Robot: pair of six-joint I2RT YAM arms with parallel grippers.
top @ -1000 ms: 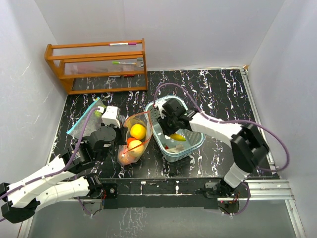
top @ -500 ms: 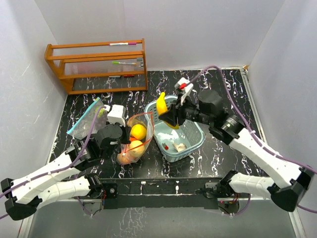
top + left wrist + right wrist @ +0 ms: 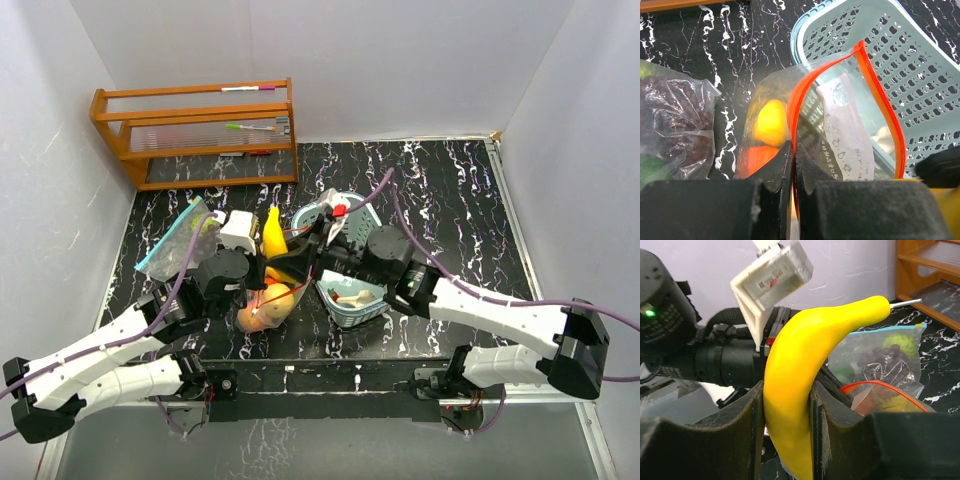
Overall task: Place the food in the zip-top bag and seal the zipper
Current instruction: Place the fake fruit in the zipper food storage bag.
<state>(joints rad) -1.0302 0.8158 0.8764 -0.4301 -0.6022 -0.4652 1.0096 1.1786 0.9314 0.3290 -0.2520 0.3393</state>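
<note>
A clear zip-top bag (image 3: pixel 850 130) with an orange-red zipper rim stands open on the black table. My left gripper (image 3: pixel 793 160) is shut on its near rim. Inside the bag lie a yellow fruit (image 3: pixel 771 122) and an orange-red one (image 3: pixel 757 157). My right gripper (image 3: pixel 787 405) is shut on a yellow banana (image 3: pixel 805 370), which stands upright between the fingers. In the top view the banana (image 3: pixel 272 232) hangs just above the bag (image 3: pixel 262 308), right next to the left wrist. A pale peach piece (image 3: pixel 358 296) lies in the teal lattice basket (image 3: pixel 340 318).
The basket (image 3: pixel 920 75) stands close against the bag's right side. A second clear bag (image 3: pixel 185 240) with dark and green contents lies to the left. A wooden rack (image 3: pixel 200 130) stands at the back left. White walls close in the table.
The right arm lifted the banana out of the basket and swung it left to above the bag's mouth. The left gripper kept its hold on the bag's rim.
</note>
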